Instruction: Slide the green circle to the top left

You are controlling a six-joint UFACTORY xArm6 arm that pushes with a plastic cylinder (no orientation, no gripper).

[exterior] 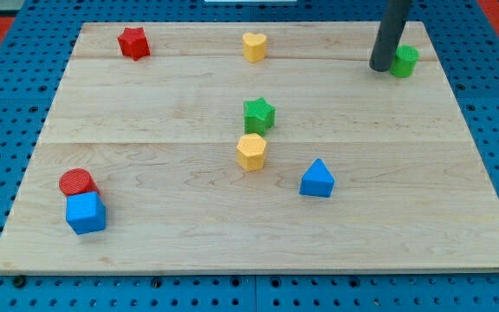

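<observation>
The green circle [405, 61] is a small green cylinder near the board's top right edge. My tip [379, 68] rests on the board at the circle's left side, touching or almost touching it; the dark rod rises from there out of the view's top and hides the circle's left edge. The top left corner of the board holds a red star [133, 42].
A yellow heart [254, 46] sits at the top centre. A green star [258, 113] and a yellow hexagon [251, 151] stand close together mid-board. A blue triangular block [317, 178] lies right of them. A red circle [77, 182] and blue cube [86, 212] sit bottom left.
</observation>
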